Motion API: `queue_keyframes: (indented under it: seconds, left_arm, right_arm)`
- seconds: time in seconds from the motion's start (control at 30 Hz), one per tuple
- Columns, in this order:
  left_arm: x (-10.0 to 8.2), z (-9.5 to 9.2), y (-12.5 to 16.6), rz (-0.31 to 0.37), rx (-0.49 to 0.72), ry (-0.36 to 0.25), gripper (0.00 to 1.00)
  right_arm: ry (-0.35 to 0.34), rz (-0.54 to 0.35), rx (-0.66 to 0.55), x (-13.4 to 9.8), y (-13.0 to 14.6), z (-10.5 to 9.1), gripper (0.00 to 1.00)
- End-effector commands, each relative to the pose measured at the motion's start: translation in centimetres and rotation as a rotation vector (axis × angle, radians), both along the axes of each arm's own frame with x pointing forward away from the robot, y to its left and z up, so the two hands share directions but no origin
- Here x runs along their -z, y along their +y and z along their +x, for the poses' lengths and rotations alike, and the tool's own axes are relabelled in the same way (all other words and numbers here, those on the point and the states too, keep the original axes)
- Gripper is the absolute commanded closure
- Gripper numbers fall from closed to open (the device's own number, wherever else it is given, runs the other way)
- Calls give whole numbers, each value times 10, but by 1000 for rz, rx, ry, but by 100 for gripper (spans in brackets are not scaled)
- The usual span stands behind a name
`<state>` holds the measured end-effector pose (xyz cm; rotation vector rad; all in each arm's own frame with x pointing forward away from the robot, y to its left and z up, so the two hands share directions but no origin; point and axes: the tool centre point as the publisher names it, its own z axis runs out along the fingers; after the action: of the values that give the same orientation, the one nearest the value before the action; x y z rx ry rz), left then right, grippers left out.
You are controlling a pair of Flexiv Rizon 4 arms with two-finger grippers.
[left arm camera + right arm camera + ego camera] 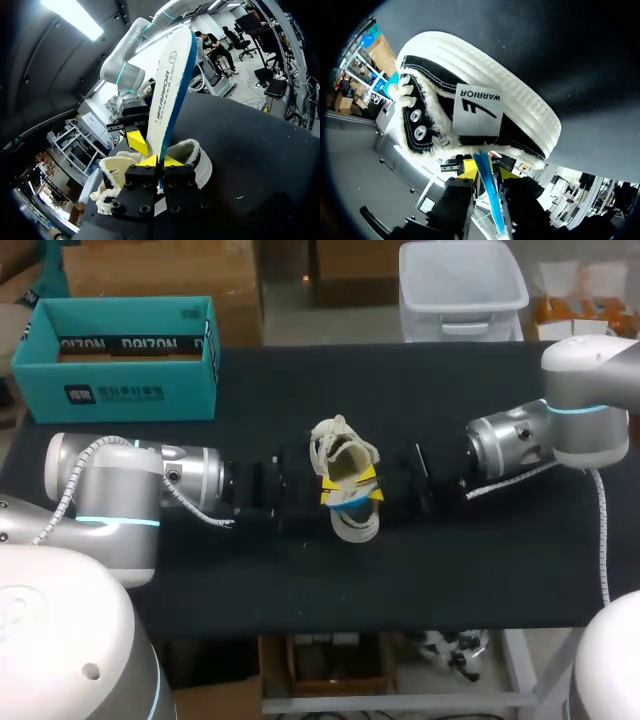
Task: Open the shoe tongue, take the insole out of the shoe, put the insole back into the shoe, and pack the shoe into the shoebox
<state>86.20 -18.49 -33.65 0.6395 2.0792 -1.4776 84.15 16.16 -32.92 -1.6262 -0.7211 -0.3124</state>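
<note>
Shoe (pixel 342 445) is standing upright on its sole at mid-counter (pixel 450 570). Its long axis is running 12 to 6 o'clock, with the fleecy opening splaying at the 12 end and a rounded white rubber end at 6.

Right wrist view: the shoe is showing a ribbed white rubber sidewall, a black canvas upper, cream fleece lining, metal eyelets (pixel 417 122) and a square white tag (pixel 477 110).

Insole (pixel 172 85) is thin, flat and elongated, white fabric on one face and blue on the other. It is standing on end, its near end down at the shoe's opening and its long axis rising up from there.

Teal cardboard shoebox (pixel 120 360) is sitting at about 10 o'clock from the shoe, well apart and open-topped.

Left arm (pixel 150 485) is lying level, coming in from 9 o'clock. Its jaws are pinching the insole's near end from both faces.

Right arm (pixel 520 440) is coming in level from 3 o'clock. The right gripper (pixel 487 172) is at the shoe's opening with its jaws standing apart. The insole's blue edge is passing between them with a gap on either side.
</note>
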Motion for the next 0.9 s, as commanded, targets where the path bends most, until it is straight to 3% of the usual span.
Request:
queue_keyframes:
  seconds: [0.03, 0.33, 0.37, 0.4, 0.43, 0.47, 0.5, 0.53, 0.6, 0.9]
  left_arm:
    - [2, 0, -1, -4, -10, -1, 100]
    - [-3, -5, -1, -16, 13, 8, 100]
    - [-4, -8, -1, -18, 19, 7, 95]
    - [-5, -10, -1, -24, 26, 3, 64]
    - [-7, -13, -1, -29, 30, 0, 53]
    - [-9, -15, 0, -31, 32, -5, 53]
    - [-10, -17, 0, -37, 35, -8, 55]
    - [-11, -18, 0, -42, 36, -10, 65]
    - [-13, -20, 0, -47, 38, -15, 97]
    - [-9, -15, -7, -31, 25, -20, 100]
  right_arm:
    - [-21, -39, 40, -8, -3, -10, 100]
    - [-26, -44, 36, -5, -3, -9, 100]
    - [-28, -43, 35, -4, -3, -8, 100]
    - [-29, -42, 35, -4, -3, -7, 100]
    - [-32, -40, 34, -3, -3, -7, 100]
    - [-33, -38, 33, -3, -3, -6, 100]
    - [-34, -38, 32, -2, -3, -6, 100]
    - [-35, -36, 32, -2, -3, -6, 100]
    - [-36, -35, 31, -2, -3, -6, 100]
    - [-33, -27, 20, 2, -2, -2, 100]
